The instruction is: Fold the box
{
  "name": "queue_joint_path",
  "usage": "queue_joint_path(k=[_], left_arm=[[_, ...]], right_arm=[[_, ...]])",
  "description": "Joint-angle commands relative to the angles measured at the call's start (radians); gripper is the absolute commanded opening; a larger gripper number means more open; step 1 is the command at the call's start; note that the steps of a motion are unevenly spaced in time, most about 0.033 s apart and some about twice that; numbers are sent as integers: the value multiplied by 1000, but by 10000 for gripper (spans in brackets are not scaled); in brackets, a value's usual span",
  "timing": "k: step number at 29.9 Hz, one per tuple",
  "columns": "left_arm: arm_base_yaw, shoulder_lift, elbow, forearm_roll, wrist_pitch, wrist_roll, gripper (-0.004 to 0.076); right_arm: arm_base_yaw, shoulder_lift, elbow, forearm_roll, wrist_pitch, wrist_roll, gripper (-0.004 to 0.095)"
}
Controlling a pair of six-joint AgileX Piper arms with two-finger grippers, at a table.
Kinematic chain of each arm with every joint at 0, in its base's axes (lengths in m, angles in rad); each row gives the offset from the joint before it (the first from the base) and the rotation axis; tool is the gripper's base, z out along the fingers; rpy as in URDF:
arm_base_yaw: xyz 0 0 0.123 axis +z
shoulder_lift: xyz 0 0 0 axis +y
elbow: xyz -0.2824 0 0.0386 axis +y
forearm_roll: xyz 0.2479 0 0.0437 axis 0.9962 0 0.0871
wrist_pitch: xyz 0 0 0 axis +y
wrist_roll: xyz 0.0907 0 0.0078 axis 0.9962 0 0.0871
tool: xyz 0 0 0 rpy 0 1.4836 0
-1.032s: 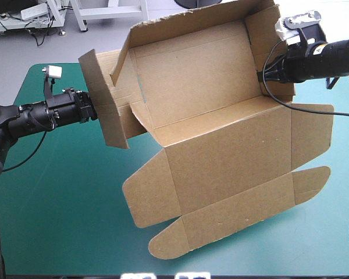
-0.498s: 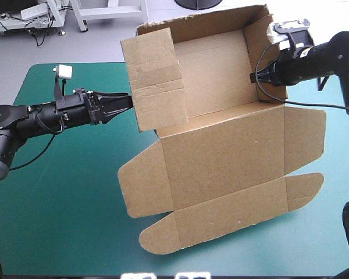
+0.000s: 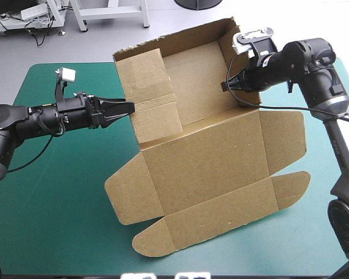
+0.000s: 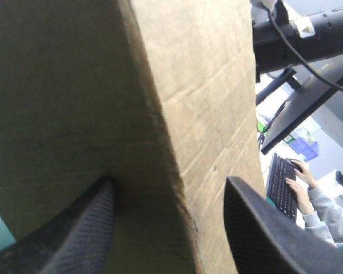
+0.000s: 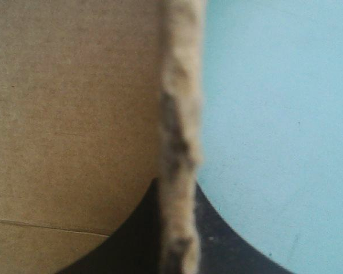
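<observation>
The brown cardboard box [image 3: 209,157], cut from one big sheet, lies in the middle of the table with the teal-green cover [image 3: 52,197]. It runs from the far edge toward the near edge, turned a little. Its tray end is tipped up at the far edge. The flat lid [image 3: 221,192] with its round flaps points toward the near edge.

The left gripper [image 3: 125,108], with two black fin-shaped fingers, points right at the box's tall left wall [image 3: 151,99]. In the left wrist view the wall's edge [image 4: 177,142] stands between the fingers [image 4: 86,228]. They are wide apart and do not pinch it. The wall stands up, with its long side going from near to far. The left arm is the nearer one to it, so the next push or squeeze on that wall is most likely its job.

The right gripper [image 3: 228,85] bites the right wall [image 3: 235,64] on the other side. In the right wrist view its fingers [image 5: 143,228] are squeezed on the board's edge [image 5: 180,114] and hold the tray steady.

Earlier, the left wall hung out sideways past the box. Then it swung up, and now it stands in line with the tray's side. The whole box has also slid toward the table's left edge, and the right arm has come farther in over the table.
</observation>
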Motion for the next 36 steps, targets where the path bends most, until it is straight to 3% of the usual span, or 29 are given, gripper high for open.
queue_joint_path(k=[1,6,15,20,25,30,36], left_arm=[[-12,-32,-30,-48,43,-38,411],[-31,-38,-48,74,-22,-139,410],[-241,-123,-69,488,-409,-458,409],[-370,-107,-69,715,-524,-724,400],[-443,-87,-69,976,-599,-996,324],[-466,-74,-69,1011,-699,-1032,314],[-466,-43,-69,1011,-747,-1039,293]], right_arm=[[24,-44,-29,26,-92,57,-18],[32,-39,-29,22,-96,86,-18],[32,-39,-29,27,-91,88,-18],[32,-37,-29,78,-91,105,-18],[32,-37,-29,120,-87,123,-18],[32,-37,-29,147,-85,123,-18],[41,-30,-29,159,-66,123,-18]])
